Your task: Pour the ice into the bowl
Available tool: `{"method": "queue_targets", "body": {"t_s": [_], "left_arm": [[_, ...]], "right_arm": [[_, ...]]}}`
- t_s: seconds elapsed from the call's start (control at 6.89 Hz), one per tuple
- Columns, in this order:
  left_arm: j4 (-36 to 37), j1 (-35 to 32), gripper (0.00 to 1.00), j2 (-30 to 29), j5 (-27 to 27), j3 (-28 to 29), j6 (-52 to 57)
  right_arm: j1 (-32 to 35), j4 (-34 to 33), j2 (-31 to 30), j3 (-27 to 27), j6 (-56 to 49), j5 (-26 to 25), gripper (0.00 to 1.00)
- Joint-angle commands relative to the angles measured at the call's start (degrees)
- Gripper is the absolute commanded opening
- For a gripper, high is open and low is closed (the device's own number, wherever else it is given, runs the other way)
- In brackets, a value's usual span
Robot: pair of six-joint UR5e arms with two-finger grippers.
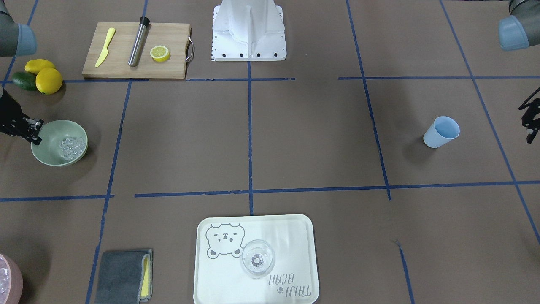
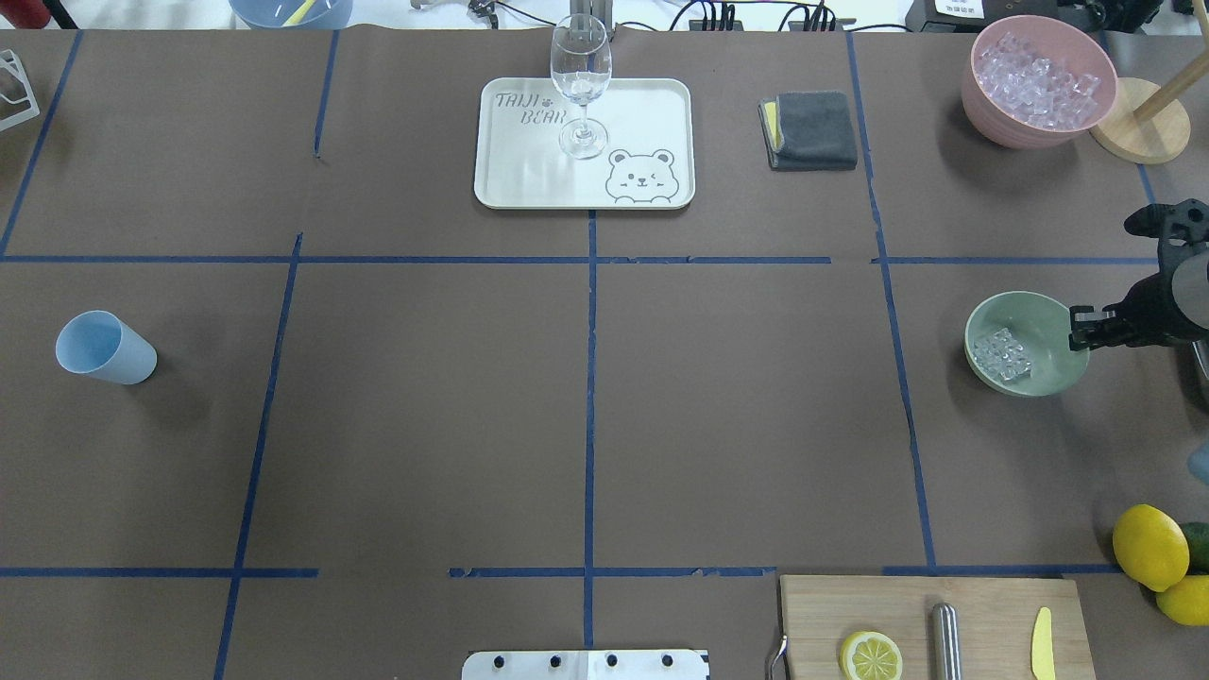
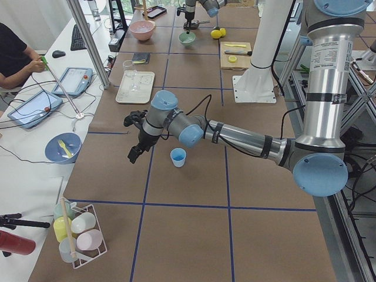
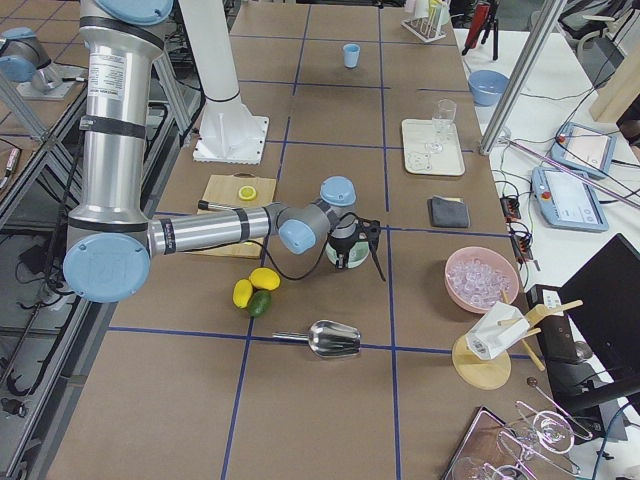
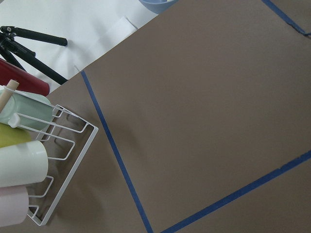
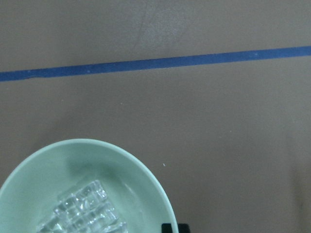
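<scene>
The pale mint-green bowl [image 1: 49, 157] stands flat on the table at the robot's right, and also shows in the overhead view [image 2: 1039, 316] and the right wrist view [image 6: 112, 165]. The ice [image 1: 71, 147] lies inside it as a small heap of clear cubes [image 2: 1003, 354] [image 6: 85, 213]. My right gripper [image 2: 1077, 329] is at the bowl's outer rim [image 1: 37, 137]. In the right wrist view its two tips [image 6: 175, 227] sit close together right at the rim. My left gripper [image 1: 528, 121] hangs open and empty beyond the light blue cup [image 1: 441, 131].
A pink bowl of ice [image 2: 1037, 80] and a grey cloth [image 2: 812, 130] stand far right. A metal scoop [image 4: 332, 340] lies by the lemons [image 1: 48, 80]. A tray [image 2: 529, 179] holds a wine glass [image 2: 581, 85]. A cutting board [image 1: 122, 69] is near the robot's base.
</scene>
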Motion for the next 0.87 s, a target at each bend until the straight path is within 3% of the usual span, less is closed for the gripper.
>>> {"method": "queue_targets", "body": {"t_s": [0.0, 0.29, 0.44, 0.73], "left_arm": [[-0.04, -0.48, 1.0, 0.01, -0.09, -0.05, -0.02], [0.04, -0.48, 1.0, 0.01, -0.09, 0.04, 0.06], [0.22, -0.57, 1.0, 0.01, -0.96, 0.13, 0.06], [2.05, -3.45, 1.0, 0.01, -4.13, 0.13, 0.15]], "right_arm": [[1.5, -0.07, 0.12, -0.31, -1.8, 0.8, 1.0], [4.21, -1.21, 0.12, 0.13, -2.95, 0.8, 1.0], [7.45, -4.09, 0.12, 0.22, -9.83, 0.8, 1.0], [16.22, -18.9, 2.65, 1.36, -35.7, 0.8, 1.0]]}}
